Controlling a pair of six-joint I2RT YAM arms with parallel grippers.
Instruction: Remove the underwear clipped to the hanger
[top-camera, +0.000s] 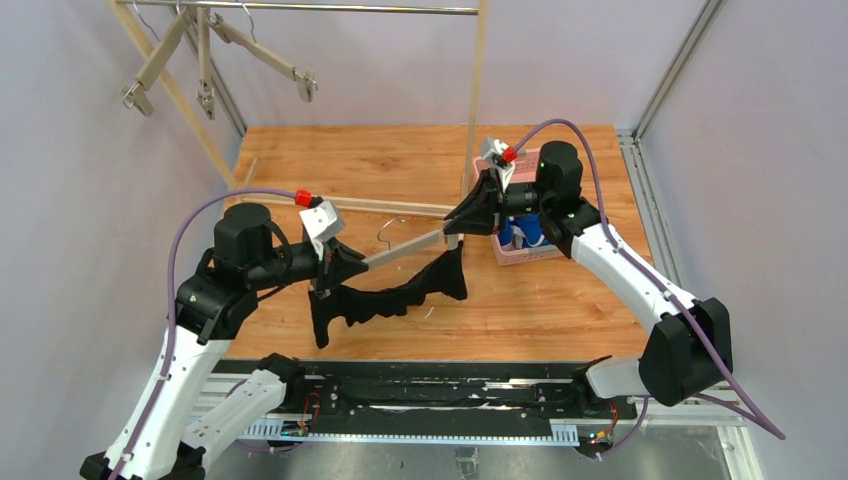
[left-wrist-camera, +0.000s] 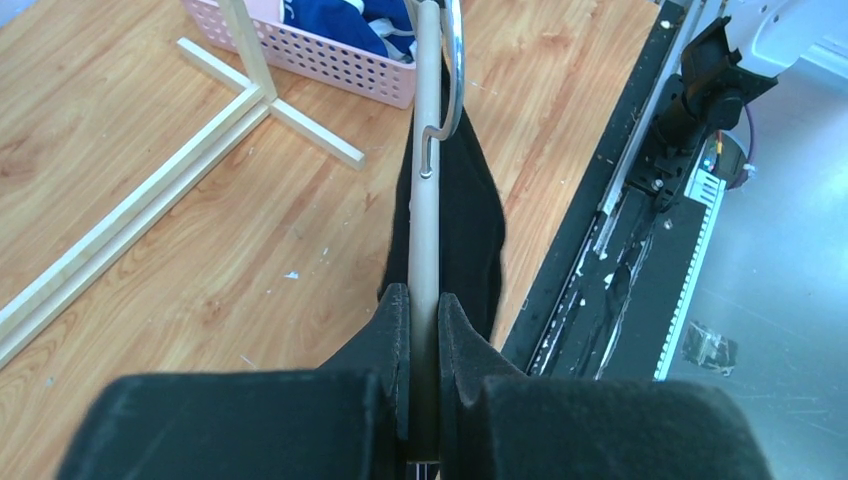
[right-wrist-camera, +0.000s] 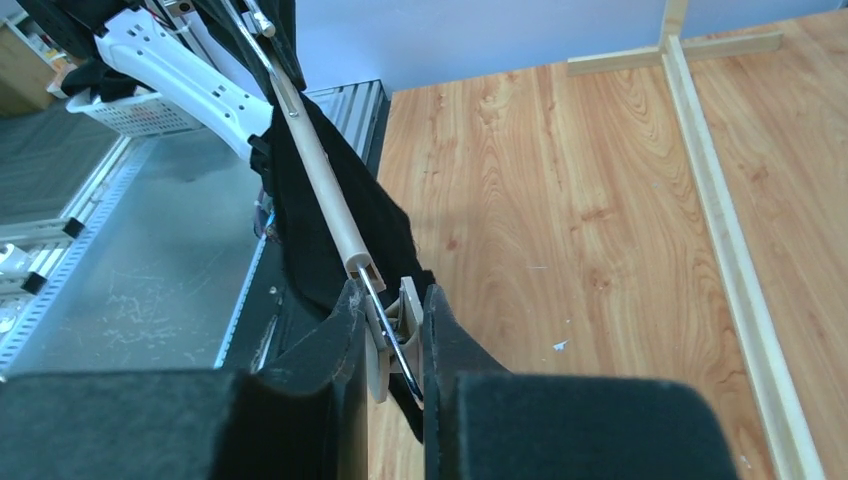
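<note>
The black underwear (top-camera: 392, 296) hangs from a beige hanger bar (top-camera: 405, 249) held in the air between my two grippers. My left gripper (top-camera: 345, 265) is shut on the bar's left end; in the left wrist view the bar (left-wrist-camera: 426, 230) runs out from between the pads, black cloth (left-wrist-camera: 475, 225) beside it. My right gripper (top-camera: 460, 225) is shut on the clip (right-wrist-camera: 398, 335) at the bar's right end, with black cloth (right-wrist-camera: 345, 220) below it. The blue underwear (top-camera: 527, 234) lies in the pink basket (top-camera: 520, 255). The cream-beige underwear is not in view.
A wooden rack (top-camera: 470, 110) stands at the back, its rail carrying more empty clip hangers (top-camera: 205, 60). Its base strips (top-camera: 380, 207) lie across the wooden board. The pink basket (left-wrist-camera: 320, 65) sits by the rack's foot. A black rail (top-camera: 420, 390) runs along the near edge.
</note>
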